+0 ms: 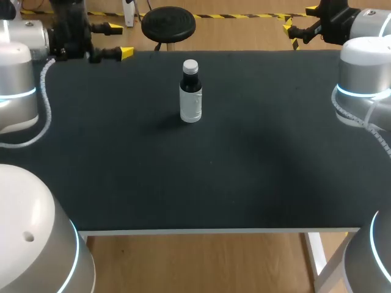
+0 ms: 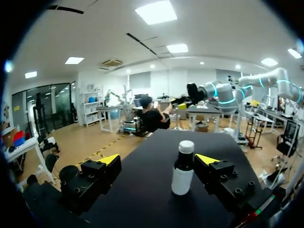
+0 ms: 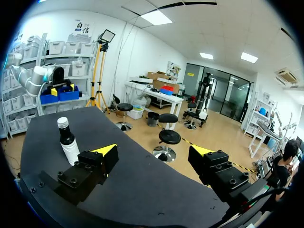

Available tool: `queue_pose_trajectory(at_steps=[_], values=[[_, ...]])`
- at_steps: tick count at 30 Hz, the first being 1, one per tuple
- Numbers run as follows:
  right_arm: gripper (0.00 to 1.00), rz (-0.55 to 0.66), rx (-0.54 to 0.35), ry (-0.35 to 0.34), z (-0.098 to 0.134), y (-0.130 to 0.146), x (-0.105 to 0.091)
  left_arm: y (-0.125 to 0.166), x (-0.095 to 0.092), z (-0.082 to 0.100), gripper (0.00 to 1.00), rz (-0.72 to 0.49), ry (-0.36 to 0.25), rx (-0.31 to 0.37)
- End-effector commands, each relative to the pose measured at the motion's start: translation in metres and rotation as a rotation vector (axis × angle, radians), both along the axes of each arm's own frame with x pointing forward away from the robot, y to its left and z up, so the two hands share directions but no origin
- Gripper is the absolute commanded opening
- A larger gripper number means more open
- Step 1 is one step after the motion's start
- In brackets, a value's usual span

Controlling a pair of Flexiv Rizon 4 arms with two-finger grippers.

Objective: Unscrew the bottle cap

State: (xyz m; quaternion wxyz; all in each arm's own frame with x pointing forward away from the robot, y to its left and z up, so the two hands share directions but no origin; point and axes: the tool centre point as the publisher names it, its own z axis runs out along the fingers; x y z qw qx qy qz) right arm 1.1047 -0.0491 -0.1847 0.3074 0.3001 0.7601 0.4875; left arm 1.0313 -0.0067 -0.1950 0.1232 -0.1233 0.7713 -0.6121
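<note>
A small dark bottle with a white label and a white cap stands upright on the black table, toward the far middle. My left gripper hangs open at the far left corner, well apart from the bottle. In the left wrist view the bottle stands ahead of the open left gripper, close to one finger, touching neither. My right gripper is open at the far right corner. From the right wrist the bottle shows off to the side of the open right gripper.
Apart from the bottle, the black tabletop carries nothing; its white front edge runs along the near side. My arms' grey bodies fill the near corners and rise at both sides.
</note>
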Motion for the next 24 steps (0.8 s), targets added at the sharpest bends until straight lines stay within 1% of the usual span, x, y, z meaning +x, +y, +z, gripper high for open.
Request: queue_pose_trajectory(at_steps=[1, 8, 13, 15, 17, 23, 24], values=[[1.0, 0.001, 0.001, 0.0, 0.0, 0.0, 0.0, -0.001, 0.002, -0.008, 1.0, -0.124, 0.044, -0.035], [1.0, 0.001, 0.001, 0.0, 0.0, 0.0, 0.0, -0.016, -0.006, -0.025, 1.0, -0.192, 0.074, -0.048], [1.0, 0.001, 0.001, 0.0, 0.0, 0.0, 0.0, -0.026, -0.01, -0.039, 1.0, -0.219, 0.064, -0.051], [1.0, 0.001, 0.001, 0.0, 0.0, 0.0, 0.0, -0.028, -0.009, -0.044, 1.0, -0.226, 0.064, -0.064], [1.0, 0.001, 0.001, 0.0, 0.0, 0.0, 0.0, -0.03, -0.009, -0.049, 1.0, -0.237, 0.056, -0.095], [1.0, 0.001, 0.001, 0.0, 0.0, 0.0, 0.0, -0.042, -0.008, -0.062, 1.0, -0.285, 0.053, -0.114], [1.0, 0.001, 0.001, 0.0, 0.0, 0.0, 0.0, -0.046, -0.008, -0.064, 1.0, -0.288, 0.052, -0.108]])
